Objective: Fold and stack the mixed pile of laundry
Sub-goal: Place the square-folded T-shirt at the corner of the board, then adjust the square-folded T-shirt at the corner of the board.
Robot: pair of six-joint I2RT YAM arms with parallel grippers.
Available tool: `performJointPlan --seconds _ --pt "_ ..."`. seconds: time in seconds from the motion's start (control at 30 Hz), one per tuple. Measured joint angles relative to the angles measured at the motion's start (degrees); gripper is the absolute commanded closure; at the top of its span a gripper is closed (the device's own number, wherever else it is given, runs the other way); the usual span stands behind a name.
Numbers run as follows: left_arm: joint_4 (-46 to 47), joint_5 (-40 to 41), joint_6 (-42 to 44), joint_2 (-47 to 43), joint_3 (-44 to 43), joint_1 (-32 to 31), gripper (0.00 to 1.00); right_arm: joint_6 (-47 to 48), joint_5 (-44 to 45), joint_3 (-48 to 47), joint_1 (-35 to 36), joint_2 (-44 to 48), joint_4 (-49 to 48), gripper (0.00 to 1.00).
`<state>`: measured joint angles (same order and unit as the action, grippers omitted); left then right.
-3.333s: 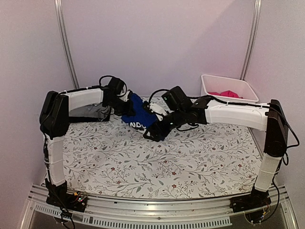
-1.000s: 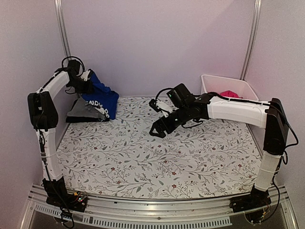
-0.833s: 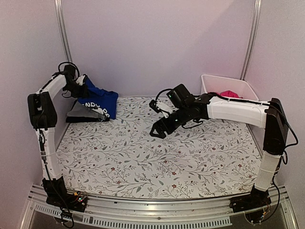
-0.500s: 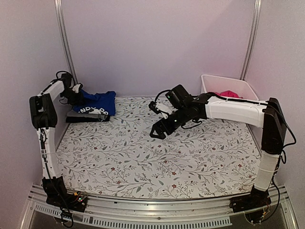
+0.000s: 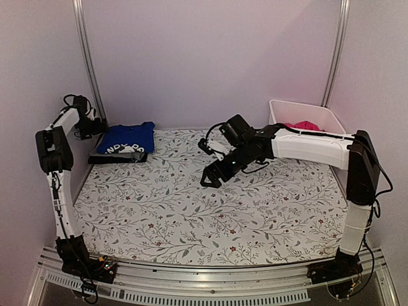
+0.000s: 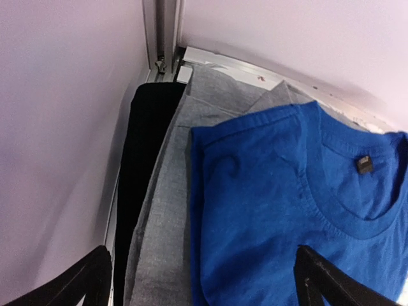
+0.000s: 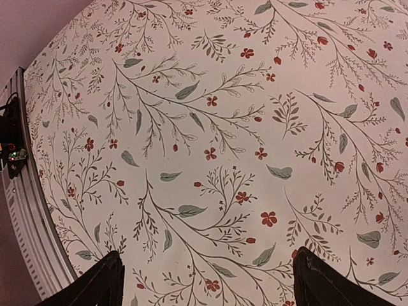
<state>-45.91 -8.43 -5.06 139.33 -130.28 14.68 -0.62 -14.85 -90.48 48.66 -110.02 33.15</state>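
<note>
The folded royal-blue garment [image 5: 127, 138] with white print lies flat on the grey shirt [image 5: 113, 157] in the back left corner. In the left wrist view the blue garment [image 6: 280, 204] covers the grey shirt [image 6: 162, 197], with a black cloth [image 6: 143, 153] beneath at the wall. My left gripper [image 5: 95, 127] [image 6: 204, 294] hovers just left of this stack, open, with nothing between its fingers. The magenta-pink garment [image 5: 301, 125] lies in the white bin. My right gripper [image 5: 211, 180] [image 7: 207, 287] hangs open over the bare floral cover mid-table.
The white plastic bin [image 5: 322, 114] stands at the back right. The floral table covering [image 5: 210, 217] [image 7: 210, 127] spans the table. A wall and a metal post [image 6: 162, 32] stand close behind the left stack.
My left gripper has opened and let go of the blue garment, which dropped flat onto the grey shirt. The left arm drew back towards the wall. The right arm barely moved.
</note>
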Motion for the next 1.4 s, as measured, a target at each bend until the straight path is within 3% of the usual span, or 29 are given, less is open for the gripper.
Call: performJointPlan --seconds 0.17,0.4,0.53,0.67,1.0,1.13,1.3,1.4 --pt "2.3 0.3 -2.8 -1.4 1.9 -0.2 0.00 0.0 -0.3 0.0 0.0 -0.2 0.2 0.09" --pt "5.0 -2.6 -9.3 -15.2 19.0 -0.9 0.01 0.0 -0.3 0.0 0.0 -0.3 0.2 0.09" --pt "6.1 -4.0 -13.7 -22.6 27.3 -1.0 0.14 0.0 -0.3 -0.4 -0.1 -0.8 0.0 0.08" --pt "6.8 -5.6 -16.9 -24.3 31.9 -0.7 0.28 0.0 -0.5 -0.7 -0.3 -1.1 -0.2 0.08" --pt "6.9 -5.7 -22.7 -22.4 36.8 0.1 0.38 -0.3 -0.6 -0.7 -0.4 -1.2 -1.2 0.08" --pt "8.1 -5.8 -24.2 -21.1 36.8 0.3 0.53 -0.5 -0.5 -0.4 -0.4 -1.2 -1.5 0.07" --pt "9.3 -6.6 -25.9 -19.6 37.7 1.1 0.93 -0.5 -0.5 0.5 -0.4 -1.2 -1.6 0.07" --pt "10.1 -6.6 -26.3 -19.6 37.8 1.5 1.00 -0.5 -0.5 1.1 -0.5 -1.2 -1.6 0.07"
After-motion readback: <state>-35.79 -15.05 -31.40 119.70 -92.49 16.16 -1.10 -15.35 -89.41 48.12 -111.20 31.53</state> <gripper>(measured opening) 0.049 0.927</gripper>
